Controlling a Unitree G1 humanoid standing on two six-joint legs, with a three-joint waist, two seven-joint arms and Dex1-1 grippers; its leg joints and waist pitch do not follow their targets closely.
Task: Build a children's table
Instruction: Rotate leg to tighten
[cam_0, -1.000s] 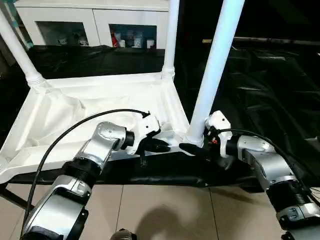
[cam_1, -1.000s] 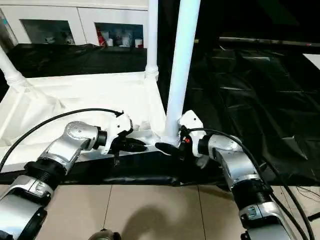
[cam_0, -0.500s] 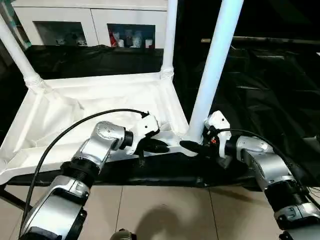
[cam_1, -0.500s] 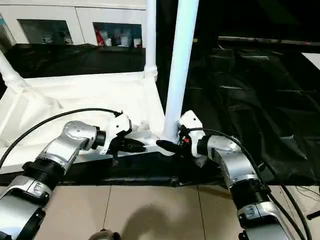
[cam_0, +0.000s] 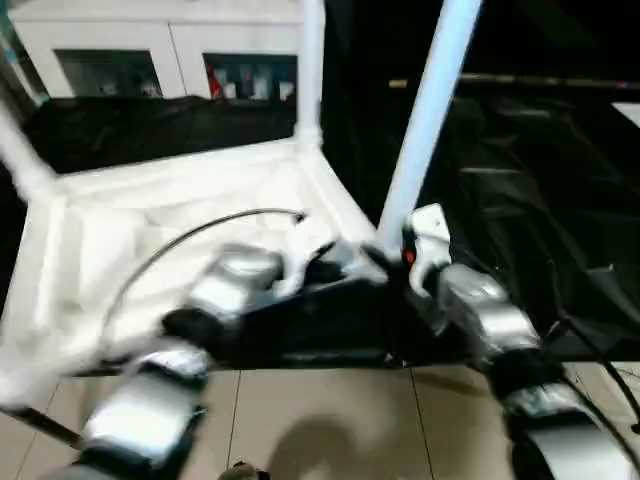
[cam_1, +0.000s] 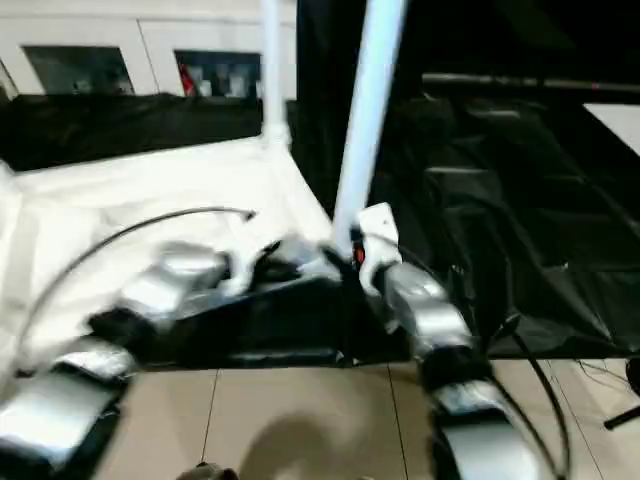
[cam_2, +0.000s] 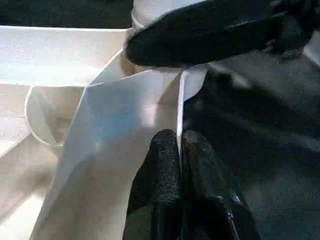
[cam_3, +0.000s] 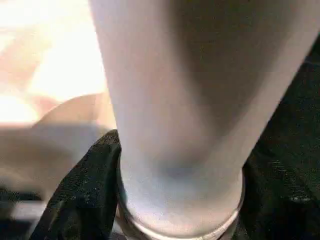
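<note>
The tabletop (cam_0: 190, 200) lies upside down in front of me on a black-draped surface (cam_0: 520, 170), ribbed underside up, its near edge toward my forearms. Legs rise from its corner sockets: one at the far right corner (cam_0: 310, 70), one at the far left (cam_0: 20, 150), and one at the near right corner (cam_0: 425, 120), where I am working.

My right gripper (cam_3: 170, 200) sits at the base of that near right leg (cam_3: 170, 100). Its two black fingers (cam_3: 85, 190) stand either side of the tube, just above the ringed collar where the leg enters the socket; the jaws are spread to the leg's width and clasp it.

My left gripper (cam_2: 180, 150) is pressed together, fingertips (cam_2: 165, 150) touching, pinched on the thin white rim of the tabletop (cam_2: 125, 115) close to the same corner. From my left wrist, a black finger of the right gripper (cam_2: 200, 35) crosses the leg's base just beyond that rim.

Behind the work stands a white cabinet (cam_0: 170, 50) with glass doors. Below the draped edge is beige tiled floor (cam_0: 320, 420).
</note>
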